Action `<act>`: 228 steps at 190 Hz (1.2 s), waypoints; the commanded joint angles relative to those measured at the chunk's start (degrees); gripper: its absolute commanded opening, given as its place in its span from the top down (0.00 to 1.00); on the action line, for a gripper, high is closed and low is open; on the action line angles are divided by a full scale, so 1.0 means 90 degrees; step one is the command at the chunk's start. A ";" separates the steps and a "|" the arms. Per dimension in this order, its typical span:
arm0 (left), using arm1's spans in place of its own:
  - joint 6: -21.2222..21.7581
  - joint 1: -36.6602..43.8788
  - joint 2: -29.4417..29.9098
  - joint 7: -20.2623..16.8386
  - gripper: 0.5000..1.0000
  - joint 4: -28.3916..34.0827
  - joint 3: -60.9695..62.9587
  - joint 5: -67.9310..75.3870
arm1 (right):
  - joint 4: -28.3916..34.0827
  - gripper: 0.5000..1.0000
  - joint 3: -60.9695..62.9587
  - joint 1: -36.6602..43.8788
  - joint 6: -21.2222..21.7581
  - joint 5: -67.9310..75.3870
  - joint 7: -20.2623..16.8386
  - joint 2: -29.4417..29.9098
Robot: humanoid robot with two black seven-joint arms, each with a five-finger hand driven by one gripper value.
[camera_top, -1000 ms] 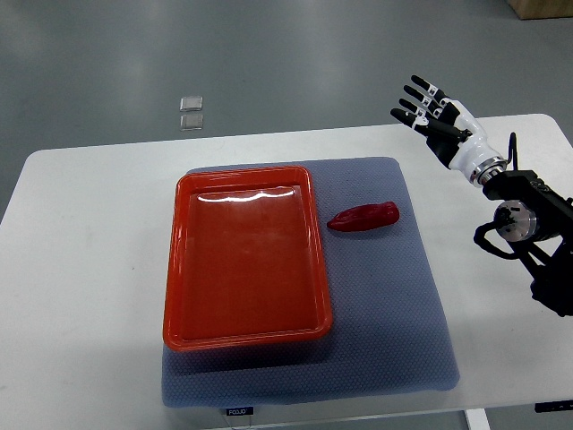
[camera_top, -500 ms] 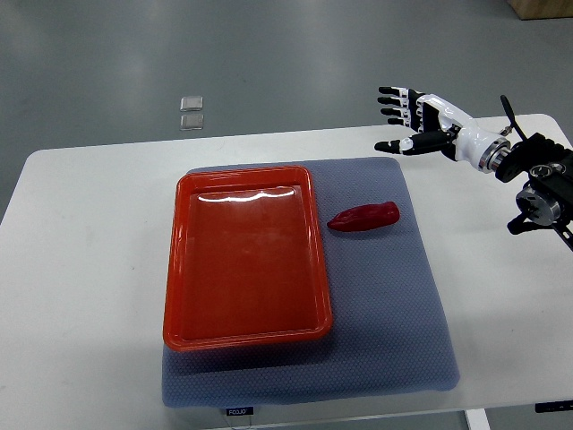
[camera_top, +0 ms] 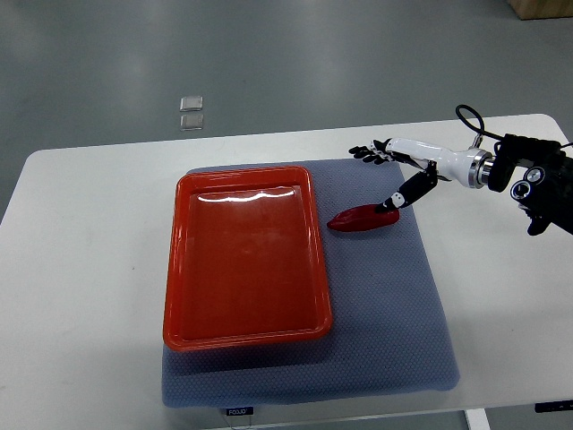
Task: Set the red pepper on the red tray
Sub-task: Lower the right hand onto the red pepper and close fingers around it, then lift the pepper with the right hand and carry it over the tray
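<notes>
A red pepper point(camera_top: 363, 217) lies on the blue-grey mat point(camera_top: 385, 296), just right of the red tray point(camera_top: 243, 260). The tray is empty and sits on the mat's left part. My right hand point(camera_top: 387, 176) comes in from the right edge and hovers over the pepper's right end. Its fingers are spread open, the thumb tip near or touching the pepper's right end, the other fingers pointing left above it. It holds nothing. The left arm is out of view.
The mat lies on a white table point(camera_top: 81, 269). Two small clear squares point(camera_top: 191, 112) lie on the grey floor beyond the table's far edge. My right forearm and wrist point(camera_top: 528, 179) are over the table's right side.
My right hand has swung left and down from above the table's far right corner to the pepper's right end. The pepper and tray have not moved.
</notes>
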 commanded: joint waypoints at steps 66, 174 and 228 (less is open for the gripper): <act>0.0000 0.0000 0.0000 0.0000 0.00 0.0009 0.0001 -0.0001 | -0.0023 0.27 -0.1430 0.0519 -0.0643 -0.0804 -0.0002 0.0164; 0.0000 -0.0010 0.0000 0.0000 0.00 0.0018 0.0001 -0.0001 | -0.0277 0.60 -0.1782 0.0548 -0.0946 -0.1058 -0.0002 0.0252; 0.0000 -0.0010 0.0000 0.0000 0.00 0.0018 0.0011 -0.0001 | -0.0355 0.64 -0.1870 0.0539 -0.0985 -0.1116 0.0008 0.0252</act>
